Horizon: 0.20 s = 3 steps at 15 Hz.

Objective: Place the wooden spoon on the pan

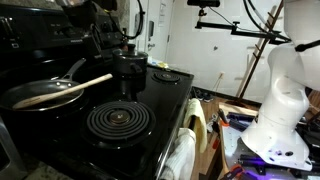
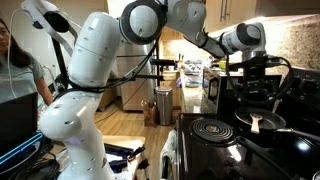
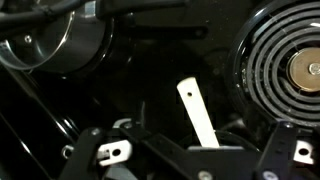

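Note:
The dark grey pan (image 1: 40,95) sits on the black stove at the left, its silvery handle (image 1: 72,68) curving up behind. The wooden spoon (image 1: 65,90) lies across the pan with its head inside and its shaft resting on the rim, pointing at my gripper (image 1: 125,78). In the wrist view the holed end of the spoon handle (image 3: 195,110) lies between my spread fingers (image 3: 205,150), which do not touch it. The gripper is open. The pan also shows in an exterior view (image 2: 266,122), below the gripper (image 2: 260,85).
A black spiral coil burner (image 1: 118,120) lies in front of the gripper and shows in the wrist view (image 3: 290,60). A dark round vessel with a shiny rim (image 3: 45,40) stands nearby. A second burner (image 1: 165,75) is farther back. The stove's front edge is at the right (image 1: 185,120).

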{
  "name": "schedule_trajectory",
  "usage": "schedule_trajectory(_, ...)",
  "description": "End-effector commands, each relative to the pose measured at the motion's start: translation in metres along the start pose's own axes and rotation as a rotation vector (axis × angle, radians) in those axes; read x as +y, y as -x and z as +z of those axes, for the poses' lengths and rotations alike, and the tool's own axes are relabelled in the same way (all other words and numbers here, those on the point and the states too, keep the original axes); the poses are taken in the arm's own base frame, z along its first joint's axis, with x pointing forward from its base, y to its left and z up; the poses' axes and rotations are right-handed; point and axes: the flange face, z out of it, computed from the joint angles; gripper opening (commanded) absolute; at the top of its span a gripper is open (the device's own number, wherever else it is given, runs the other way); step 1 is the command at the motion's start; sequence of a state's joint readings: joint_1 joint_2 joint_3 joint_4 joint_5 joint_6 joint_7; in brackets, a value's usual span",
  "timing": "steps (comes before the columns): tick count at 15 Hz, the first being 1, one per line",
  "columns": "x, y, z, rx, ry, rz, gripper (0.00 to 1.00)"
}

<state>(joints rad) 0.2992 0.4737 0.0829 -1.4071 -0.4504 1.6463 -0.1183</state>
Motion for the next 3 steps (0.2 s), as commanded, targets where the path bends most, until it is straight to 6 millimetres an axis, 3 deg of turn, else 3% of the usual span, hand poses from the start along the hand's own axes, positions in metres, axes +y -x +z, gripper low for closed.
schedule_trajectory(1, -0.017, 0.023, 0.011, 0.032, -0.079, 0.072, 1.0)
schedule_trajectory(2, -0.009, 0.005, 0.01, -0.003, -0.038, 0.035, 1.0)
schedule_trajectory(3, -0.013, 0.006, 0.013, 0.007, -0.052, 0.042, 1.0)
